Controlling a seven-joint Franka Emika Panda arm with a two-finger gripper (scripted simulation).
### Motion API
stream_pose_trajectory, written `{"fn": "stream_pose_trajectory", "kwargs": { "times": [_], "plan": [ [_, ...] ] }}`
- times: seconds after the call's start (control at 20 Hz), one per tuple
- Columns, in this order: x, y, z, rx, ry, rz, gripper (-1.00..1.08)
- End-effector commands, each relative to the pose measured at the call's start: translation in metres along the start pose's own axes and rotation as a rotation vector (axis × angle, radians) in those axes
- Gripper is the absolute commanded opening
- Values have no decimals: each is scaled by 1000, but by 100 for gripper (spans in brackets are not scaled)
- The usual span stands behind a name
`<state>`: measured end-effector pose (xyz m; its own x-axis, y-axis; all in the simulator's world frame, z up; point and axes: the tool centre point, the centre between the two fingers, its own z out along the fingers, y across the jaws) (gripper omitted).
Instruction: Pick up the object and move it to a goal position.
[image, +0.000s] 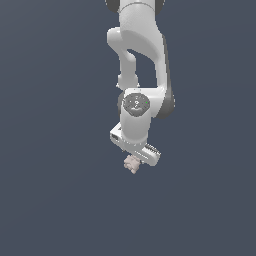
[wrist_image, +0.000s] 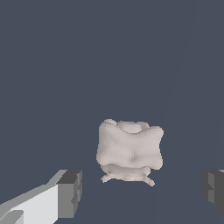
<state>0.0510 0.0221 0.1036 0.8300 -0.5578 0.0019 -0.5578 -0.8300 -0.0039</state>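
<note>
The gripper (image: 134, 161) hangs right over the object (image: 132, 164), and on the wrist view its jaws stand spread wide, one dark pad (wrist_image: 70, 194) on each side, neither touching the object. That object sits on the plain dark surface (image: 50, 200) between them: a pale pinkish-beige lump, knobbly, with a dented top and a narrower frilled base. It looks small, light and rigid, I'd say, with a matte skin. The bulging flanks of its broad upper body seem the best place to pinch; those rounded lumps could let it twist.
</note>
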Motion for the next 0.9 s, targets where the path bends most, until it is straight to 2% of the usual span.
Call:
{"fn": "stream_pose_trajectory", "kwargs": {
  "times": [0.0, 0.55, 0.85],
  "plan": [
    [1, -1, 5, -1, -1, 36, 100],
    [3, -2, 13, -4, -2, 76, 100],
    [2, -2, 36, -4, -2, 79, 100]
  ]
}}
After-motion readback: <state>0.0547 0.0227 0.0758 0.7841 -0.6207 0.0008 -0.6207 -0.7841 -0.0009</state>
